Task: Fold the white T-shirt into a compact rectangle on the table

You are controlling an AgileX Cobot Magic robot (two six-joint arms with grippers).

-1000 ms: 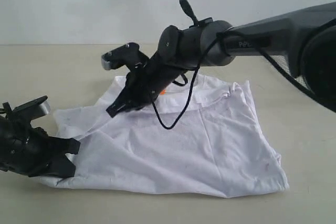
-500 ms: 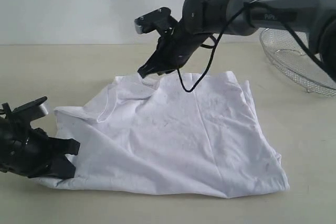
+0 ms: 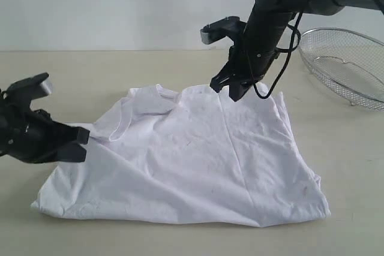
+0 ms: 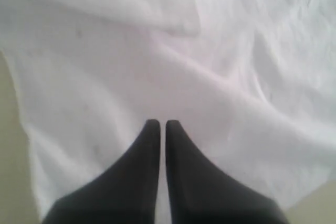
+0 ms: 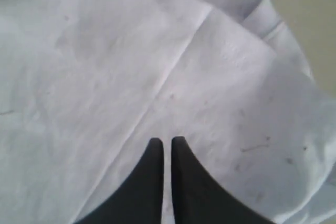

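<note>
The white T-shirt [image 3: 204, 160] lies spread and wrinkled on the table [image 3: 360, 166], plain side up, with no lettering showing. My left gripper [image 3: 83, 142] is shut at the shirt's left sleeve edge, just over the cloth. In the left wrist view its tips [image 4: 158, 124] are together over the white T-shirt [image 4: 220, 66], with nothing between them. My right gripper [image 3: 227, 89] hangs shut just above the shirt's far edge, right of the collar. The right wrist view shows its tips [image 5: 166, 141] closed over a crease in the white T-shirt [image 5: 105, 56], holding nothing.
A silver wire-mesh basket [image 3: 348, 67] stands on the table at the far right, behind the right arm. A black cable [image 3: 282, 70] dangles from the right wrist. Bare tabletop runs along the front and on both sides of the shirt.
The right gripper rose from the collar area and swung right to the shirt's far edge. The left gripper lifted off the front left corner. The shirt's left side now lies flatter.
</note>
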